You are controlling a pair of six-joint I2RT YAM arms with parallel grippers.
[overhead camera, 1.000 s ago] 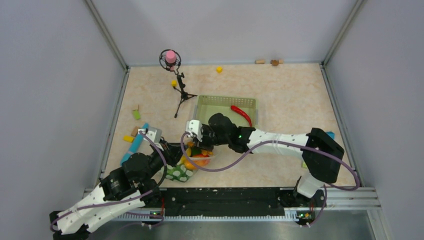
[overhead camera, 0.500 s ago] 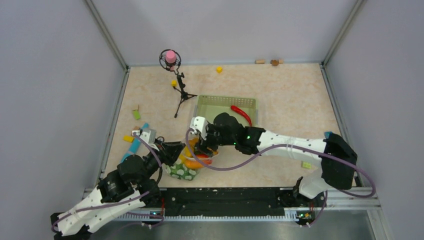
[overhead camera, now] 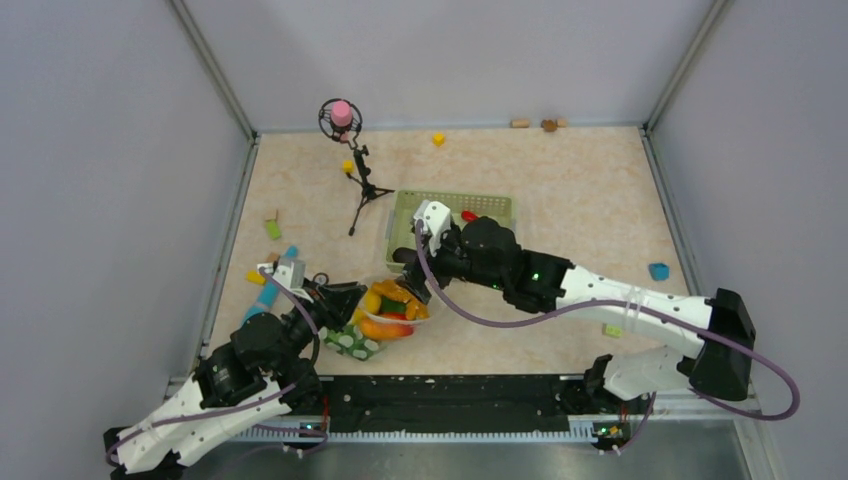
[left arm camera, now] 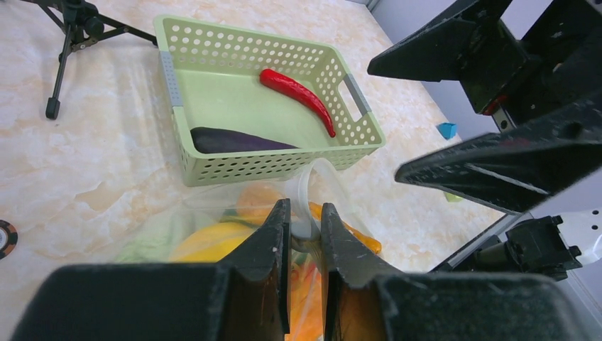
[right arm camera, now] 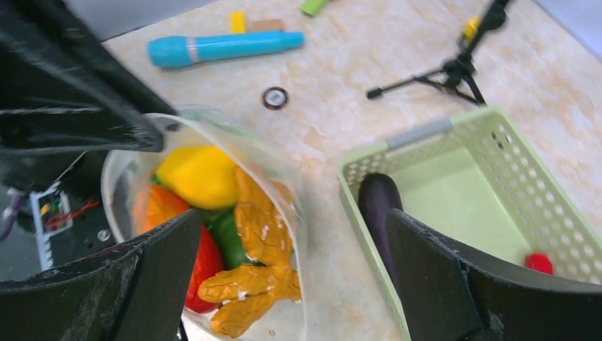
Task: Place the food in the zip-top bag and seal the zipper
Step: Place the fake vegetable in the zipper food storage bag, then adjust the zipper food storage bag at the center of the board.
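The zip-top bag (overhead camera: 385,318) lies near the left arm with its mouth held open. Inside it are a yellow lemon (right arm camera: 199,174), a green pepper (right arm camera: 227,238), orange pieces (right arm camera: 259,227) and a red piece (right arm camera: 202,266). My left gripper (left arm camera: 305,213) is shut on the whitish zipper strip (left arm camera: 304,195) at the bag's rim. My right gripper (right arm camera: 292,220) hangs wide open and holds nothing, between the bag's mouth and the green basket (right arm camera: 419,131). A dark purple eggplant (left arm camera: 241,141) and a red chili (left arm camera: 298,96) lie in that basket.
A small black tripod (overhead camera: 358,185) with a pink ball on top stands behind the basket's left end. A teal marker (right arm camera: 220,46), a small round disc (right arm camera: 274,97) and coloured blocks lie left of the bag. A blue block (overhead camera: 658,270) sits at the right.
My right gripper has opened wide and drawn back from the bag's mouth toward the basket. The left gripper has kept its hold on the bag's rim, and the bag has shifted slightly.
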